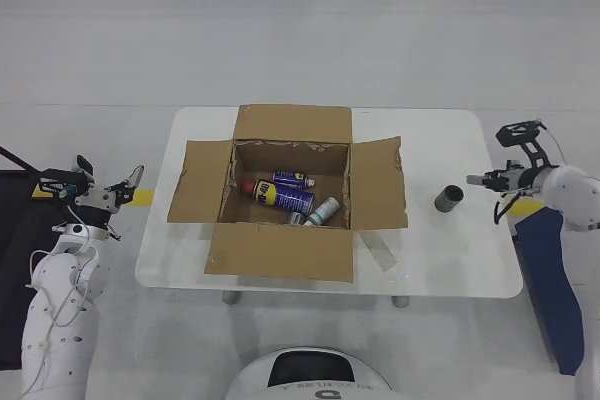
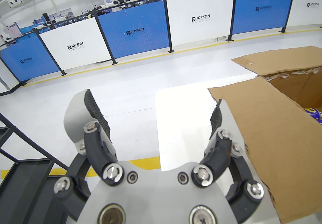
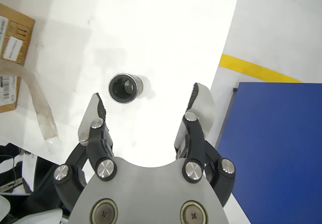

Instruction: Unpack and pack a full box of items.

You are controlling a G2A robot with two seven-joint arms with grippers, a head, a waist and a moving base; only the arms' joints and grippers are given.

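While the box [image 1: 280, 252] sits open on the bench [image 1: 450, 260] with spray cans [image 1: 270, 191] lying inside, a dark open-mouthed cylinder [image 3: 125, 88] stands, upright I think, between box and right gripper [image 3: 147, 94], just ahead of its wide-apart jaws. Left gripper [image 2: 153, 99], jaws apart too, hangs off the opposite end, so right's clearly nearer.

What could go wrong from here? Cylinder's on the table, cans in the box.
1. The dark cylinder sits near the table's edge, close by the open right gripper; a glancing approach could knock it off.
2. The loose tape strip trailing from the box's right flap might snag a gripper.
3. The cans lie close together deep in the box; a grasp may bump neighbours.
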